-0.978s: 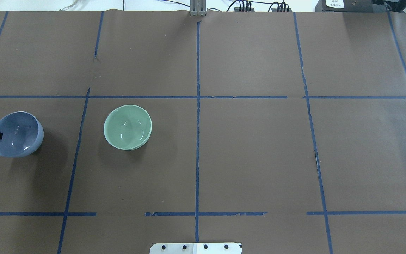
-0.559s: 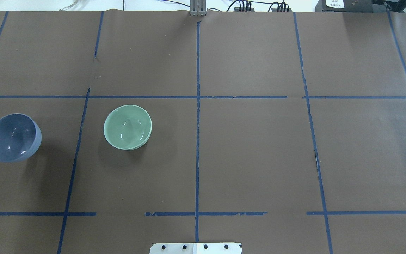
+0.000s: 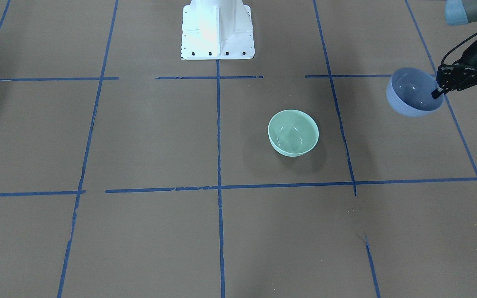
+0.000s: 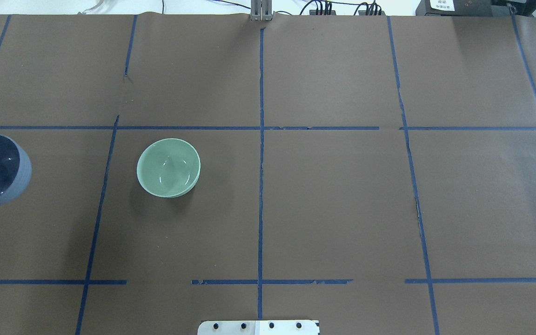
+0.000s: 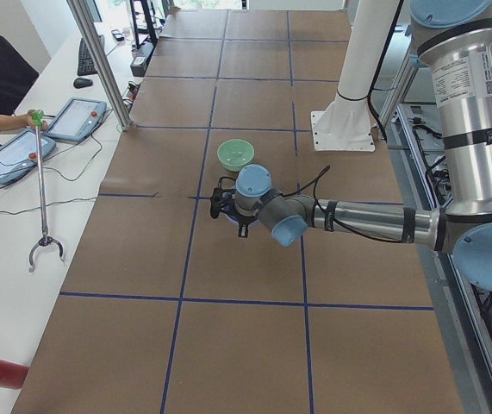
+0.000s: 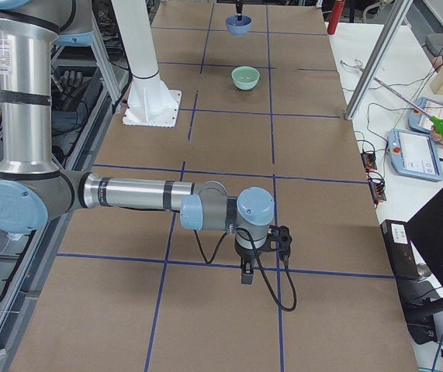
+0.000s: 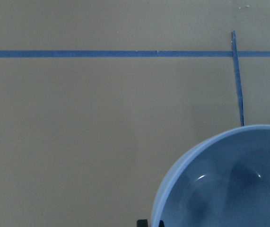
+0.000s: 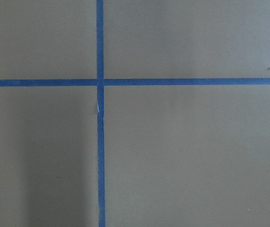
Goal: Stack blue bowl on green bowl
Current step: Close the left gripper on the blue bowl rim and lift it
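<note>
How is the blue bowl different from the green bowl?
The blue bowl is periwinkle blue; the green bowl is mint green. The blue bowl hangs in the air, pinched at its rim by the left gripper; the green bowl sits on the table, untouched. Both are round, shiny, empty and about the same size.

The blue bowl (image 3: 408, 96) and the green bowl (image 3: 293, 132) look like smooth, glossy plastic, with small white highlights inside each. The brown paper cover (image 3: 147, 132) on the table is matt and creased in places, crossed by blue tape lines (image 3: 218, 136). The white base plate (image 3: 217, 33) looks like painted metal, faintly shiny.
</note>
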